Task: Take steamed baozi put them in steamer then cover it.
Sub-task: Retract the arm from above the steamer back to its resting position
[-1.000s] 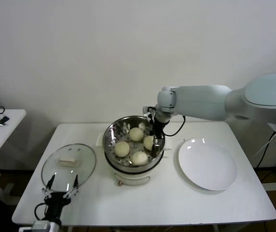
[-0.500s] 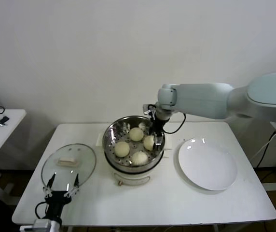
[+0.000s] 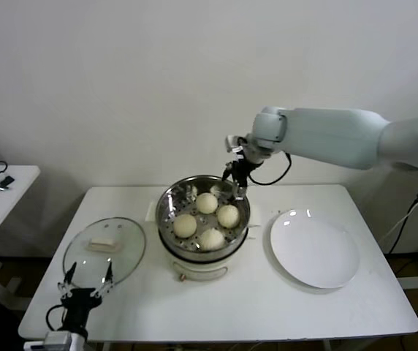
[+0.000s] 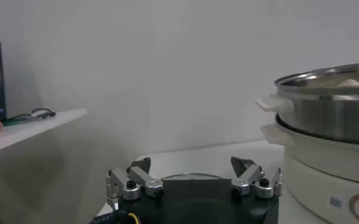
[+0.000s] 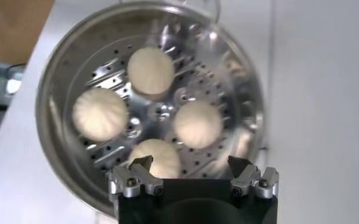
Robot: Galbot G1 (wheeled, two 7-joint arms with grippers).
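Several cream-white baozi (image 3: 207,202) lie on the perforated floor of the shiny steel steamer (image 3: 166,205), which stands on its cream pot base mid-table. My right gripper (image 3: 232,189) hangs open and empty just above the steamer's back right rim. Its wrist view looks straight down on the baozi (image 5: 197,123) in the steamer (image 5: 57,91), past the open right gripper (image 5: 190,163). The glass cover (image 3: 121,252) lies flat on the table, left of the steamer. My left gripper (image 3: 86,276) is open at the cover's near edge; the left wrist view shows the left gripper (image 4: 191,165), the cover's rim (image 4: 194,176) and the steamer (image 4: 331,106).
An empty white plate (image 3: 315,248) lies on the table to the right of the steamer. A small side table (image 3: 1,191) with cables stands off to the left. The white wall is close behind the table.
My right gripper let go of a baozi in the steamer, opened, and rose up and back out of the basket. The left gripper shifted slightly to the left.
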